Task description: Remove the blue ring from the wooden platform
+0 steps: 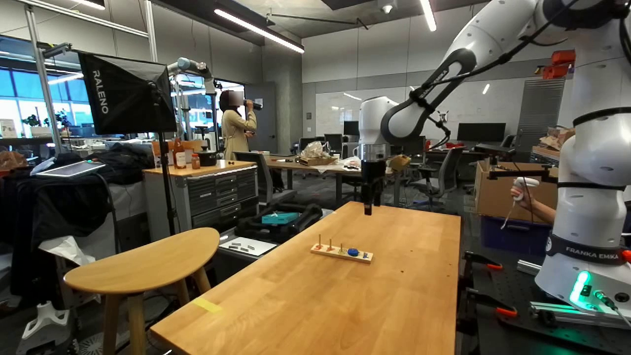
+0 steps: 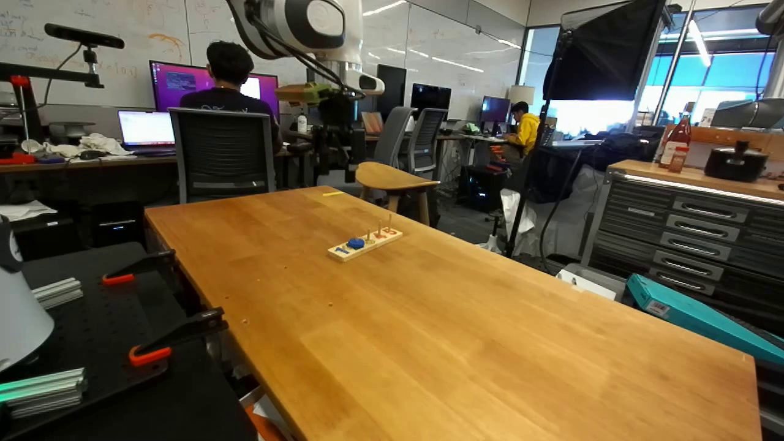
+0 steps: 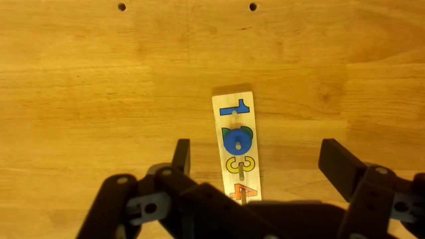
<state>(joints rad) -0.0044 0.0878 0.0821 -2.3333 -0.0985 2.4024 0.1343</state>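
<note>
The blue ring [image 1: 352, 252] sits on a peg of the small wooden platform [image 1: 335, 253]. Both also show in an exterior view, the ring [image 2: 355, 243] and the platform [image 2: 369, 246]. In the wrist view the ring [image 3: 231, 141] is around the peg at the number 2 of the platform [image 3: 229, 121]; the pegs at 1, 3 and 4 carry no ring. The platform's lower end is hidden behind the gripper. My gripper [image 3: 255, 142] is open and empty, with its fingers to either side of the ring in this view. The exterior views show the gripper [image 1: 372, 207] [image 2: 337, 173] well above the table.
The platform lies on a long wooden table [image 1: 394, 301]. Black clamps with orange tips [image 2: 150, 355] stand along the robot-side edge. A wooden stool [image 1: 143, 261] and a softbox light [image 1: 128, 93] stand beyond the opposite edge. Yellow tape [image 1: 208, 304] marks the table.
</note>
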